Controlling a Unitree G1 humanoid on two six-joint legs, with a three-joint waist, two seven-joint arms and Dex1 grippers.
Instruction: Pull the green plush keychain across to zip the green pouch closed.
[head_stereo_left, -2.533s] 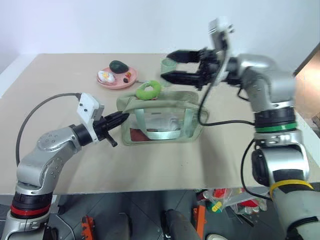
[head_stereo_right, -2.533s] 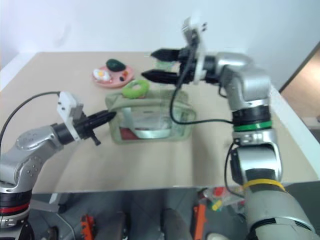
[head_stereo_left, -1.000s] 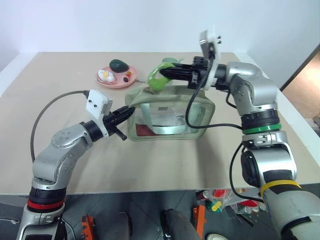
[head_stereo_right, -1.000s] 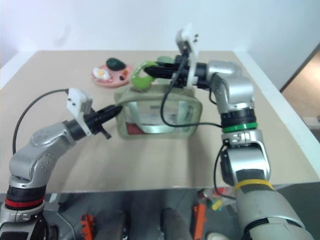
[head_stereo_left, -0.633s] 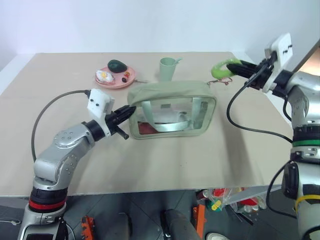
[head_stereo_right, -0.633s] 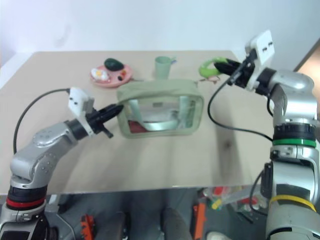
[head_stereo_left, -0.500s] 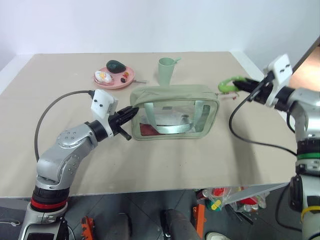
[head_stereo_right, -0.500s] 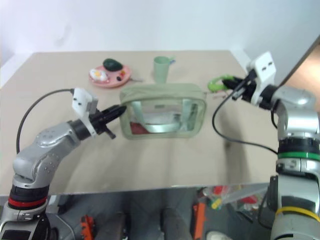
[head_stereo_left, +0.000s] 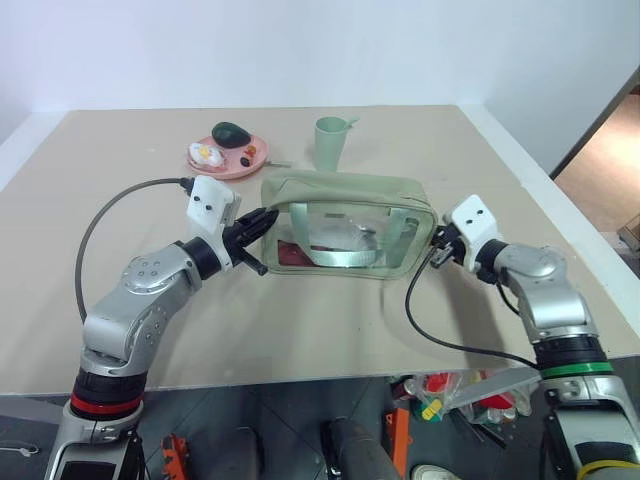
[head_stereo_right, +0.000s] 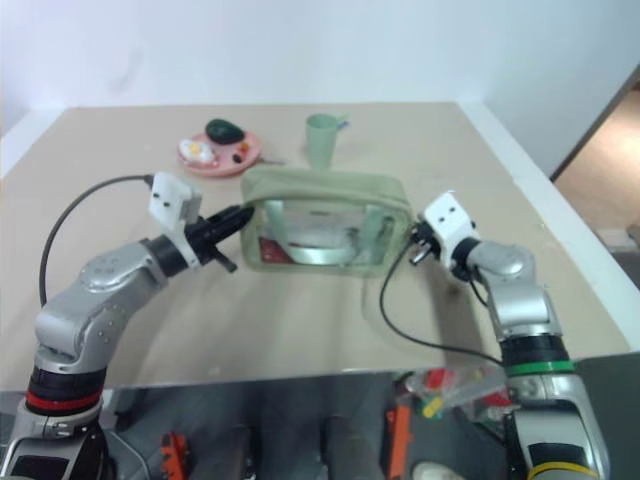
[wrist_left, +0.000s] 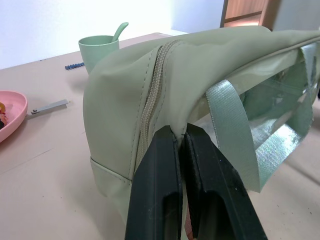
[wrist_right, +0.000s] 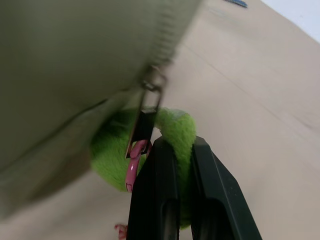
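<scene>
Honestly the zip looks basically run all the way across: the boxy sage-green fabric pouch with the clear plastic window (head_stereo_left: 345, 225) sits mid-surface, and the small lime-green fuzzy plush keychain (wrist_right: 177, 131) hangs off the zipper pull at the pouch's right end, low by the tan surface (head_stereo_left: 300, 320). The right gripper (wrist_right: 172, 150) has its jaws clamped shut on the plush, and the left gripper (wrist_left: 180, 142) has its jaws pinched closed on the fabric at the pouch's left end. Main risk, as I see it: any more pull on the plush just loads the little pink clip (wrist_right: 134, 162) and the pull tab, so something could pop or the whole pouch could drag or tip. If the left pinch slips off that fold, the pouch slides toward the right arm. The pale green cup (head_stereo_left: 331, 143) and pink plate (head_stereo_left: 228, 160) sit well behind, so probably safe.
</scene>
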